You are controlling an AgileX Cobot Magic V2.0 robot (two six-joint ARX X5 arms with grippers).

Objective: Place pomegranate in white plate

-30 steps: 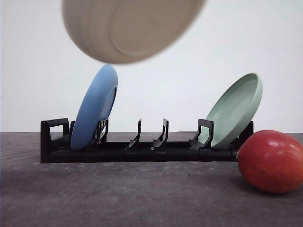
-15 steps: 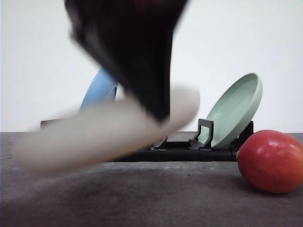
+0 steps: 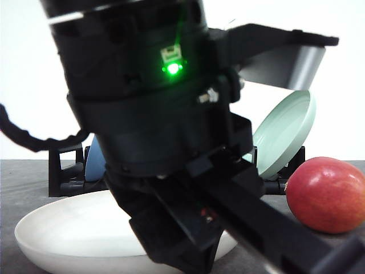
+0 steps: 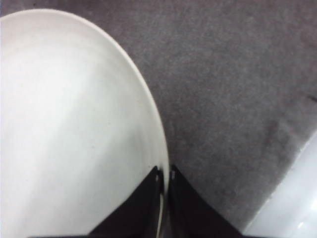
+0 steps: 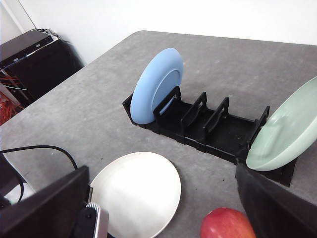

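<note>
The white plate (image 3: 68, 234) lies low on the grey table at the front left, and it looks to be resting on it. My left gripper (image 4: 164, 171) is shut on the plate's (image 4: 74, 124) near rim, one finger on each side. The left arm (image 3: 165, 114) looms close in the front view. The red pomegranate (image 3: 325, 194) sits on the table to the right, apart from the plate. In the right wrist view the plate (image 5: 136, 191) and pomegranate (image 5: 225, 223) lie below my right gripper (image 5: 161, 171), which hangs open and empty.
A black dish rack (image 5: 198, 124) stands behind, with a blue plate (image 5: 156, 84) at its left end and a pale green plate (image 5: 282, 129) leaning at its right end. A black cable (image 5: 44, 148) hangs from the left arm, above the table.
The left arm has swung down with the white plate from above the rack to the table surface. The arm now blocks most of the front view. The pomegranate has not moved.
</note>
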